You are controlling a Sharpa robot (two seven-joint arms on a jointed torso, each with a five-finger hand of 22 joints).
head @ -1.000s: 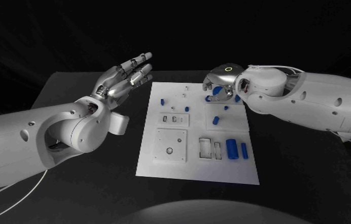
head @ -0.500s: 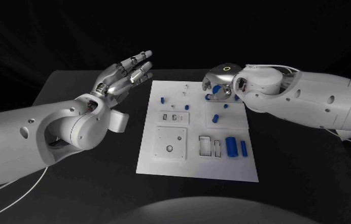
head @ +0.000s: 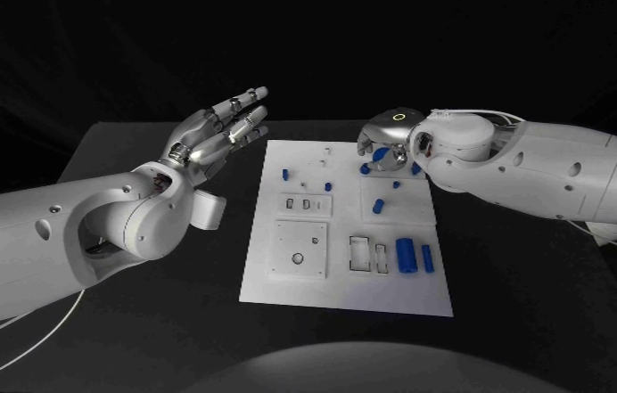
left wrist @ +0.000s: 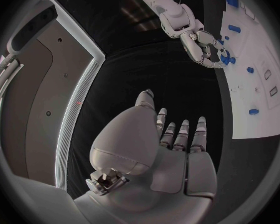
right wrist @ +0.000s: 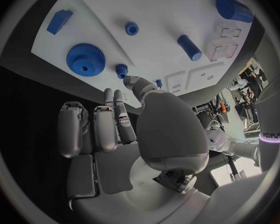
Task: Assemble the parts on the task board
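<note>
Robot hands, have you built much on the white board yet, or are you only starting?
Only starting, it seems. Done: I can't see any piece clearly fitted. In hand: nothing. The left hand is spread beside the white board, and the right hand hangs over the far end, above a blue gear. Left: the gear, a blue peg, two blue cylinders and other small blue pieces lie loose.

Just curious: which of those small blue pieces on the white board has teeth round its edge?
The big flat blue gear wheel beneath the right hand, and the smaller blue gear next to it.
</note>
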